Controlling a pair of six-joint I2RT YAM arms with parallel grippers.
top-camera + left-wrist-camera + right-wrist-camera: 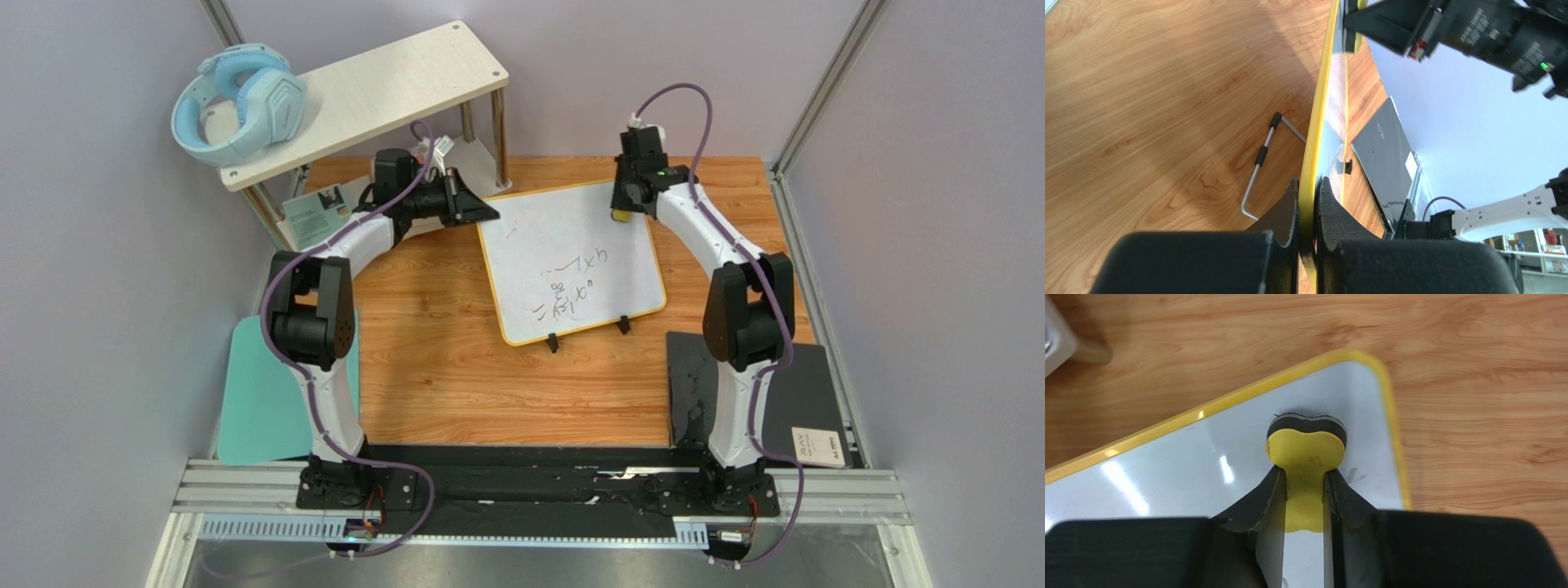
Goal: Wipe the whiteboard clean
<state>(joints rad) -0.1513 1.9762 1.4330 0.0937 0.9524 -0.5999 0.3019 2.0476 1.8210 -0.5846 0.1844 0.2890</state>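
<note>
Wooden table (429, 368): left gripper (1308, 187) clamps whiteboard (570, 263) edge; right gripper (1306, 478) clamps yellow eraser (1306, 447); shelf (368, 92) behind.

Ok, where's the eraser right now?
Clamped in the right gripper, the yellow eraser sits at the far right corner of the whiteboard in the top view, away from the handwriting.

Top external: overhead, distant, facing down on the table (454, 368). Left wrist: close, edge-on along the whiteboard (1311, 153). Right wrist: close, facing its surface (board common to all views).
</note>
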